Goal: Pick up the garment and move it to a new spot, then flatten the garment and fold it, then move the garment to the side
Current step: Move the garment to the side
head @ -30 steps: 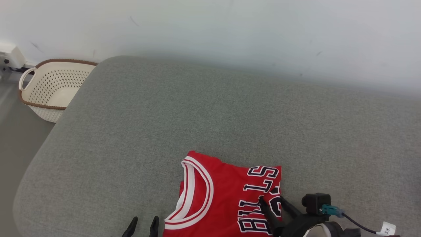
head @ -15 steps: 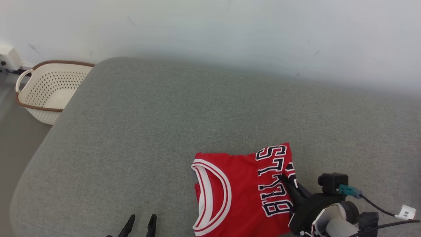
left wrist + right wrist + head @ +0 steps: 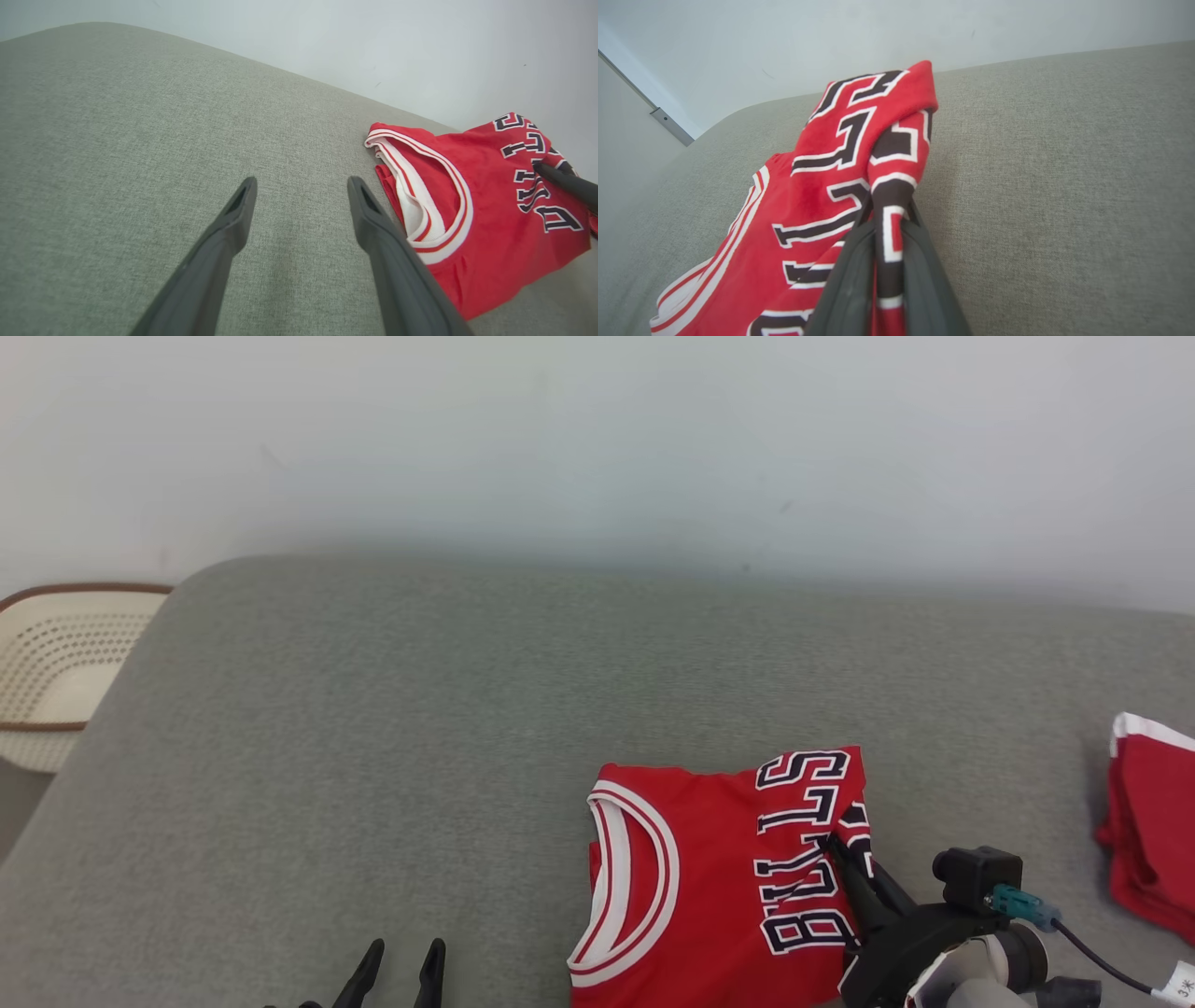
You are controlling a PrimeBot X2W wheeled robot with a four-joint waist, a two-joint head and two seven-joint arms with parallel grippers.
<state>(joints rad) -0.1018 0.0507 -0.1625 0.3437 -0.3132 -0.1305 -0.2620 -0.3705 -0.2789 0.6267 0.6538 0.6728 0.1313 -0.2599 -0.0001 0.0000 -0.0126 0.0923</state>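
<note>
Right pincer (image 3: 887, 217) clamped on side of folded red Bulls basketball jersey (image 3: 719, 887), at near edge of grey fabric surface (image 3: 420, 709). Left pincer (image 3: 301, 186) apart, just beside jersey. Second red cloth (image 3: 1153, 821) by right edge; white perforated basket (image 3: 56, 663) beyond left edge.

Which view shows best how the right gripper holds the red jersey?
The right wrist view: the right gripper's fingers are shut on a fold of the jersey. The head view shows the fingers on the jersey's lettered edge from above, the pinch hidden. The left wrist view shows one dark finger at the jersey's far side.
</note>
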